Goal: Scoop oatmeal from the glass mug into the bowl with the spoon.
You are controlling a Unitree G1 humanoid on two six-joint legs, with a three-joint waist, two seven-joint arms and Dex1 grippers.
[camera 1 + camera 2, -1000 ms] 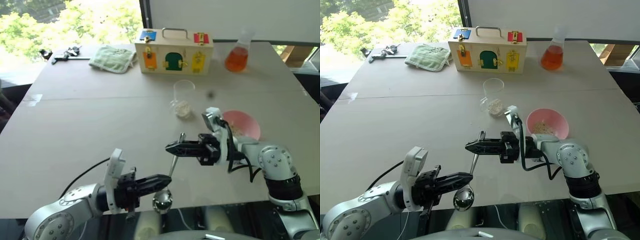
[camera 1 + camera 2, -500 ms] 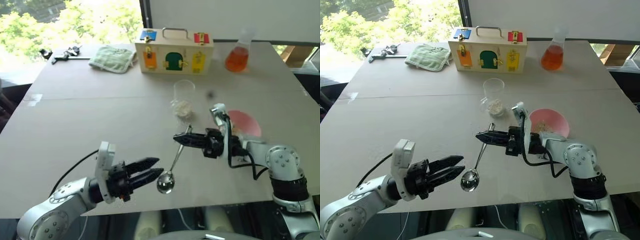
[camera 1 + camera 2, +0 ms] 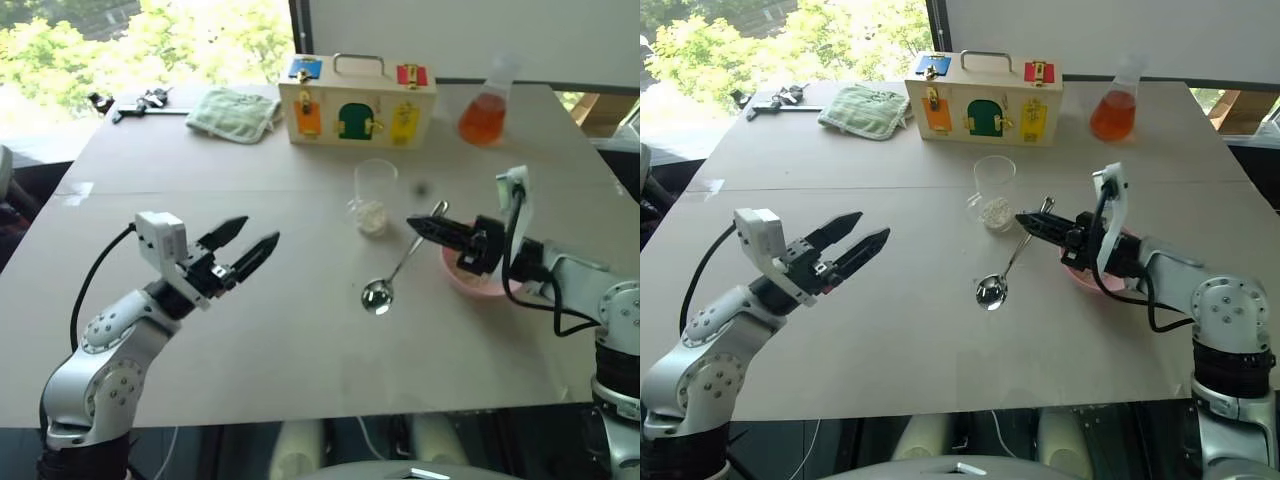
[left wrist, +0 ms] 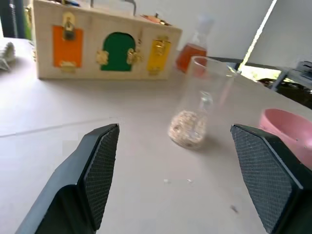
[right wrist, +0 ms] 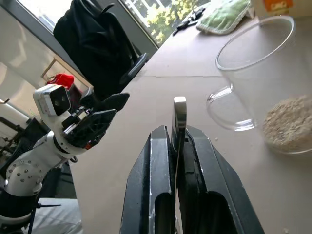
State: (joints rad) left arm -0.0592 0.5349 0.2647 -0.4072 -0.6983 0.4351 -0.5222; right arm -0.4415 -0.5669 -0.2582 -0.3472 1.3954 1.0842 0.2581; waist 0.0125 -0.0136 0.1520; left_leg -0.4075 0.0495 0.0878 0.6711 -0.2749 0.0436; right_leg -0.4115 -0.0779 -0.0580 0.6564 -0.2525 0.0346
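Right gripper [image 3: 1032, 222]: your fingers are clamped together on the handle of the spoon [image 3: 1007, 268], which hangs slanting down toward the near left, its empty oval bowl just above the table [image 3: 900, 330]. Just right of that gripper, partly behind its wrist, sits the bowl [image 3: 468, 277], pink. Just to the far left of the fingertips stands the glass mug [image 3: 993, 191], upright, with the oatmeal [image 3: 993, 211] heaped in its bottom. Left gripper [image 3: 862, 233]: your fingers are spread apart and grip nothing, raised over the table well left of the mug, pointing toward it. Far side of the table: wooden latch box [image 3: 983, 98]; flask of orange liquid [image 3: 1114, 109] to its right; green cloth [image 3: 865, 108] to its left.
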